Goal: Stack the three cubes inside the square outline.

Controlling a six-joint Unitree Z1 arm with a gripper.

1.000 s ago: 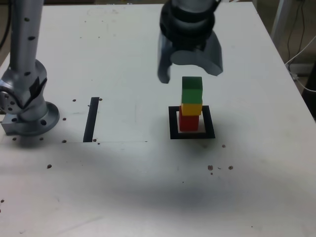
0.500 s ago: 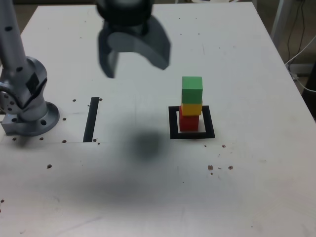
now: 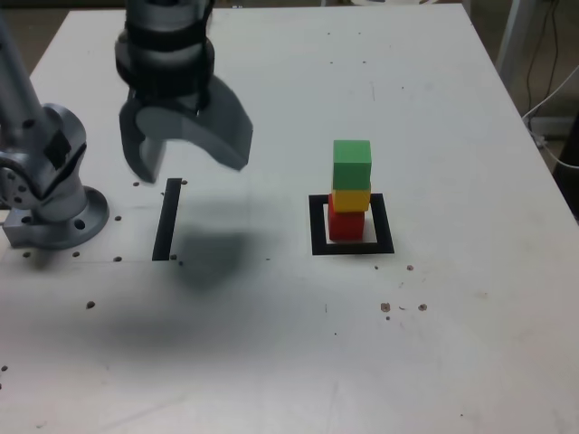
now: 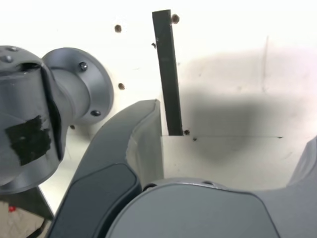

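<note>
Nearby, black strip point(image 3: 167, 220) lies under open gripper point(image 3: 185, 158), beside arm base point(image 3: 50, 194).

From my wrist camera I see the black strip point(image 4: 167, 74) lying on the white table point(image 4: 237, 29), the arm's grey base point(image 4: 54, 109) beside it, and my gripper point(image 4: 233, 163) spread wide, empty.
</note>
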